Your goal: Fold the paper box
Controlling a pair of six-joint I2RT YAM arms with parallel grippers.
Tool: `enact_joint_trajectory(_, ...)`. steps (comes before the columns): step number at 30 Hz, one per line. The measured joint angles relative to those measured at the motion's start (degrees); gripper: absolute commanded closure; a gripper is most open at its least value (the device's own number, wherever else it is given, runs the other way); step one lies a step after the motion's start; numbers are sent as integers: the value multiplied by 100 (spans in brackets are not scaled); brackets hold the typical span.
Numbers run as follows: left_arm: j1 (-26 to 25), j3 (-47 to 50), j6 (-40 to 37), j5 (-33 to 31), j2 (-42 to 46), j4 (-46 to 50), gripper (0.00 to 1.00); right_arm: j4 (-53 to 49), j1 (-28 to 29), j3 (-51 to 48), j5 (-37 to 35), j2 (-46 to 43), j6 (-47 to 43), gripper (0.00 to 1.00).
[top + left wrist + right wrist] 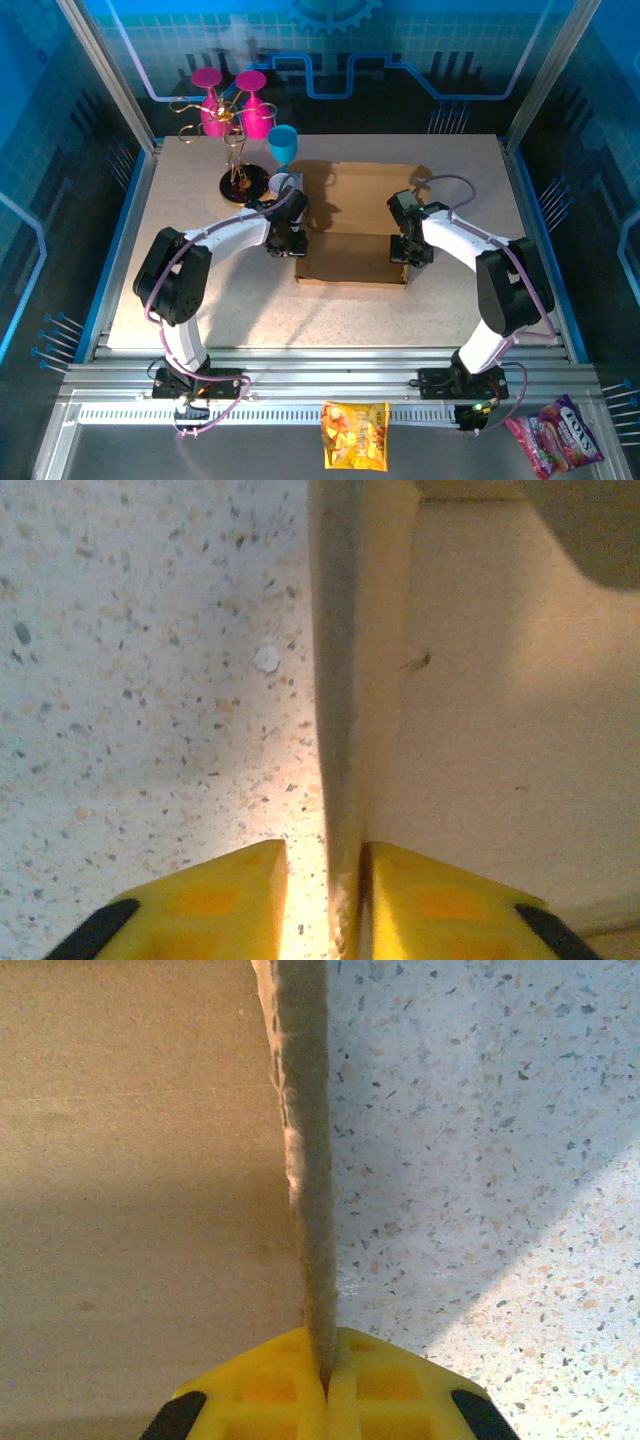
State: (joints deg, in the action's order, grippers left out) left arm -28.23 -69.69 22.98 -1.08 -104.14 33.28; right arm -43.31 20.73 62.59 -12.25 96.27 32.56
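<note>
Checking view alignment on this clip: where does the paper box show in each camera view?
Top external: paper box at the centre of the table.
Left wrist: its upright wall runs up the centre, panel on the right.
Right wrist: its edge runs up the centre, panel on the left.
Shared landmark: the speckled table surface.

Only near-readable text is on the top cam: the pink snack packet [557, 437], on the metal frame by my right base, has white block lettering that looks like "TOXS". The letters are uncertain at this size. The yellow snack packet [355, 435] at front centre has print too small to read. The paper box [350, 215] has plain brown faces with nothing legible, wrist cams included.
</note>
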Motion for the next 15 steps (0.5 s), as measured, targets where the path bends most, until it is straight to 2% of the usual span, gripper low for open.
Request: enact_joint_trajectory(15, -168, 533, 339, 33, 317, -240, 55, -79, 37, 11, -83, 0, 129, 100)
